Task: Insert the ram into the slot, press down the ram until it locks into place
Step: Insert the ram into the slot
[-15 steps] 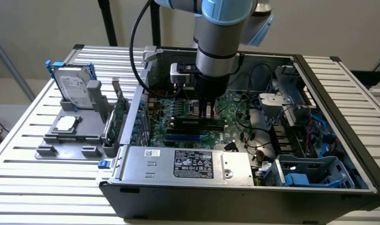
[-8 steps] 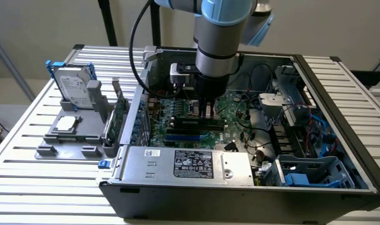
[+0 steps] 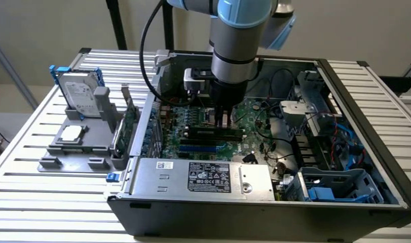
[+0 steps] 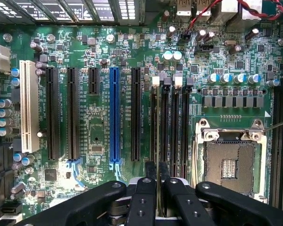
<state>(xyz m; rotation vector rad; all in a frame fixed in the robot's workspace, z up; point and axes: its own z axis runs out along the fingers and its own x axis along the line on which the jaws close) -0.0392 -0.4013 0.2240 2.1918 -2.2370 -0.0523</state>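
One ram (image 4: 157, 193) pinched edge-on over the slot (image 4: 154, 122): insertion step, prob. not pressed home yet.
Arm's gripper (image 4: 157, 171) is narrow, clamped on the ram above the outer black slot of four, on the side toward the blue slot (image 4: 114, 115). Needs, I'd say, square alignment + straight push. CPU socket (image 4: 228, 165) sits on the other side; nothing blocks approach.

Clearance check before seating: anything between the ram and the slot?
Nothing visible. The ram sits edge-on in the end effector, lined up over the row of black sockets. The slot looks bare along its length, with no cable or card crossing it. The red and black wires lie off by the board's edge.
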